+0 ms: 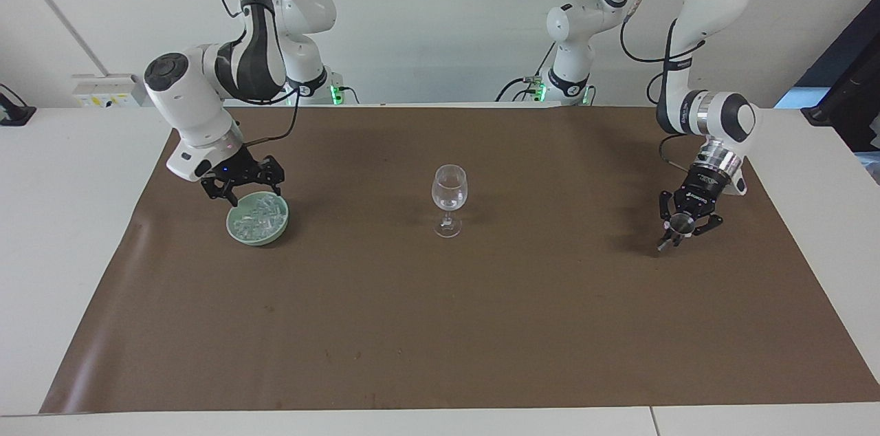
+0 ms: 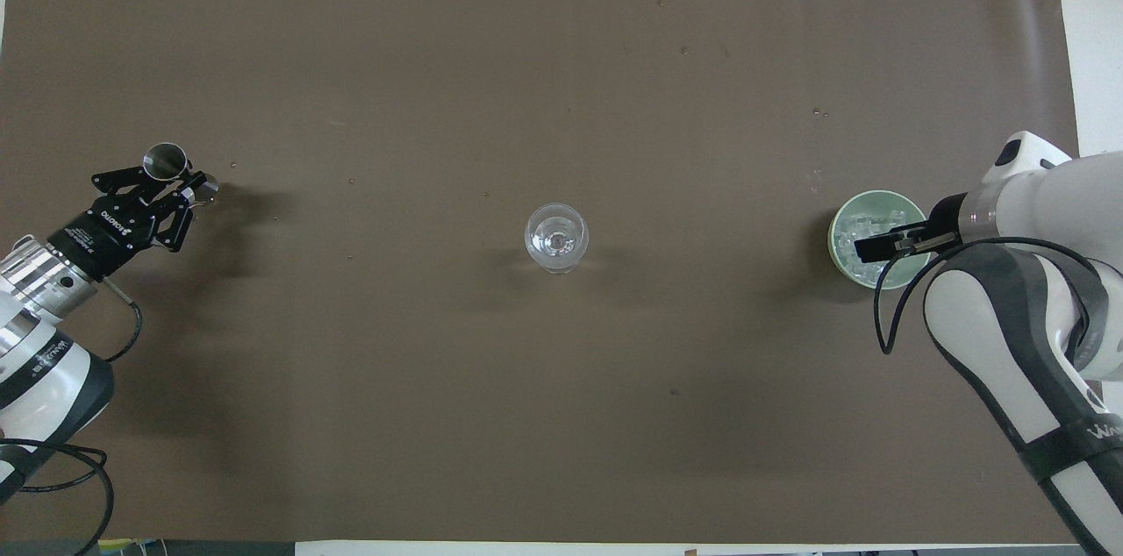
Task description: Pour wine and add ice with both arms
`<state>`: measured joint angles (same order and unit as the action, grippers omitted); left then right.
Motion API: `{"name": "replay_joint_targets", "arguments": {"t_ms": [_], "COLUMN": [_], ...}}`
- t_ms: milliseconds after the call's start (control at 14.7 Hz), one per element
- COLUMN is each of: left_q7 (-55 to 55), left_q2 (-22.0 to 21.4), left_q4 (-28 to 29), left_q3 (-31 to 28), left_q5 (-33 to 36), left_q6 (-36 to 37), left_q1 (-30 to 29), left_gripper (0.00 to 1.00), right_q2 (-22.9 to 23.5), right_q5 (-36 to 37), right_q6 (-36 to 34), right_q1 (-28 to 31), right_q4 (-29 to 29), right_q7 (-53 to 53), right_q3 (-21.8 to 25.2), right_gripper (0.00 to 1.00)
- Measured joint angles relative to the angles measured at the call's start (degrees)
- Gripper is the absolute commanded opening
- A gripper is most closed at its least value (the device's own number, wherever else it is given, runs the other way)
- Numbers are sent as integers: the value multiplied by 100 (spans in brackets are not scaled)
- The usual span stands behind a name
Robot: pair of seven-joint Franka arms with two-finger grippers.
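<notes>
While both arms are down low over the brown mat (image 1: 440, 326) covering the white desk (image 1: 69, 250), the left claw (image 1: 677, 226) at mid right of the facing view is clamped tight on the steel jigger (image 1: 680, 221), which tilts w/ its lower end at or just above the mat; contact can't be read from here. In the overhead view the same left claw (image 2: 180, 186) sits at mid left of the frame, jigger (image 2: 165, 160) rim pointing up-frame. No liquid visible in it.

Right claw (image 1: 244, 187) is at mid left of the facing view, fingers spread wide, nothing gripped, hanging right over the robot-side rim of the pale green bowl (image 1: 237, 230). Fingertips look very close to the ice (image 1: 260, 214), possibly touching, hard to say. In the overhead view the right claw (image 2: 882, 245) overlaps the bowl (image 2: 838, 227) at mid right, w/ ice (image 2: 853, 233) cubes heaped inside.

Wine glass (image 1: 449, 201) stands upright at centre of the mat, well apart from both claws, approx midway between bowl and jigger. Overhead view shows the glass (image 2: 556, 238) at frame centre, holding some clear liquid. A few small specks lie on the mat near the jigger.
</notes>
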<state>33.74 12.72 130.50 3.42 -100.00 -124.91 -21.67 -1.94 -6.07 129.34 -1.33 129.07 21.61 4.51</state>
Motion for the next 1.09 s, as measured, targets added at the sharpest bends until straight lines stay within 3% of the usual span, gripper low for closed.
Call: {"name": "replay_joint_targets", "arguments": {"t_ms": [68,886,954,1022,1090], "left_q7": [-5,-58,-64,-68,-72], "left_q2": [13,33,33,34,34], "left_q4": [50,345,345,349,364], "left_q3": [-2,-1,-1,-1,-1], "left_q5": [-15,-353,-380,-414,-440], "left_q6": [11,34,35,35,35], "left_q1": [-70,-248,-279,-294,-296], "left_gripper": [0,0,36,99,100], "right_q2": [35,692,707,706,706], "right_q5": [-1,-27,-28,-29,-29], "right_q6": [159,984,987,988,988], "right_q1": [34,-87,-99,-105,-107], "right_q4": [65,135,135,135,134], "right_q7": [100,23,23,22,22], "right_q3": [5,-4,-6,-5,-5], "right_gripper": [84,81,81,81,81]}}
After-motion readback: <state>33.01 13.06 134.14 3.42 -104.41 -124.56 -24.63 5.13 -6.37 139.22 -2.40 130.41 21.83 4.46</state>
